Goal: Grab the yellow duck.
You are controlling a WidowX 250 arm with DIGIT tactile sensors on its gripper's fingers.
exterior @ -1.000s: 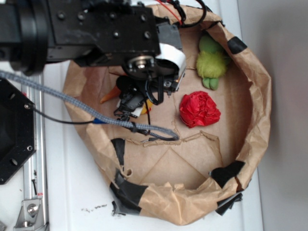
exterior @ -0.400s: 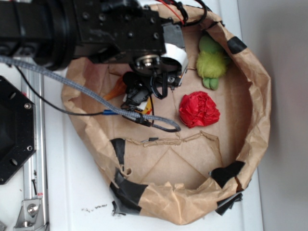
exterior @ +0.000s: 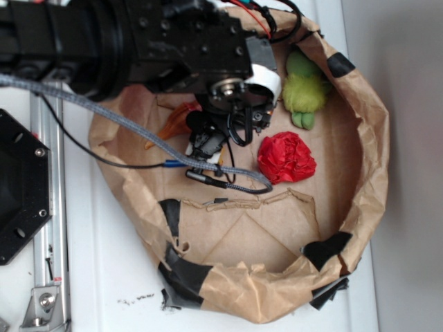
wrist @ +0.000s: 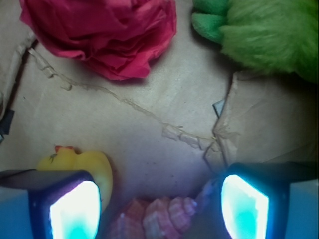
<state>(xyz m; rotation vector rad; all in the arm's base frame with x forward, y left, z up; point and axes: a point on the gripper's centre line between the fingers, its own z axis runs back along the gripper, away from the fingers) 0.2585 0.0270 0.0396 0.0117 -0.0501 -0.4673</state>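
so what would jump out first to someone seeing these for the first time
Probably the crumpled red paper ball in the middle of the brown paper-lined basin, with the fuzzy lime-green plush toy at the rim beyond it. The wrist view shows the small yellow rubber duck beside one finger of the open gripper.

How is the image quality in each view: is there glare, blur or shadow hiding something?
Wrist view: the tool pads glow overexposed white-cyan; the yellow duck and seashell near the bottom edge look soft and dim, while the red ball is sharper. Exterior view: even light, but the dark arm hides the duck and shades the paper bowl floor below it.
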